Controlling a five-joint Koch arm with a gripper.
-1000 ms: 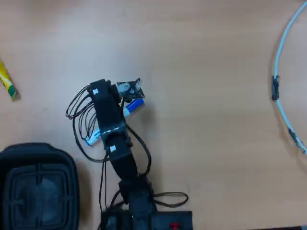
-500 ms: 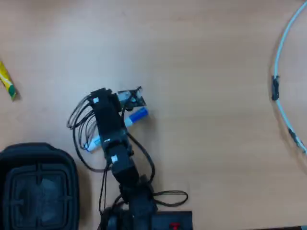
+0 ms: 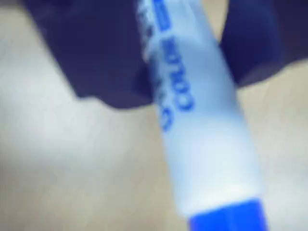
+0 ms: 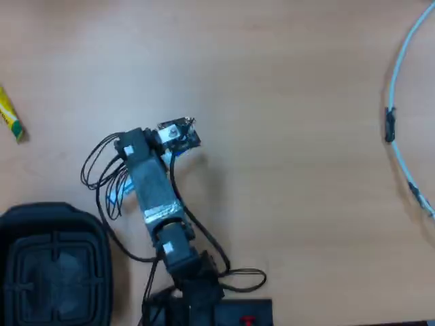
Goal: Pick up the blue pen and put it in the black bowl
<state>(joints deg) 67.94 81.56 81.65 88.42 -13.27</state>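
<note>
The blue pen (image 3: 202, 125) fills the wrist view: a white barrel with blue printing, its blue cap at the bottom edge. My gripper (image 3: 187, 67) is shut on it, with a dark jaw pressed against each side of the barrel. In the overhead view the arm (image 4: 149, 183) covers the gripper and most of the pen. Only a bit of the pen's white end (image 4: 113, 198) shows among the cables. The black bowl (image 4: 51, 209), a rounded square with a raised square pattern inside, sits at the lower left. It lies just left of the arm.
A short yellow-and-green stick (image 4: 10, 117) lies at the left edge of the wooden table. A light-blue cable (image 4: 397, 102) curves down the right side. The arm's base (image 4: 204, 305) and loose black wires sit at the bottom middle.
The arm is in about the same place as before, with the pen in its grip. The pen's blue cap, plainly visible before, is now almost hidden under the arm.
</note>
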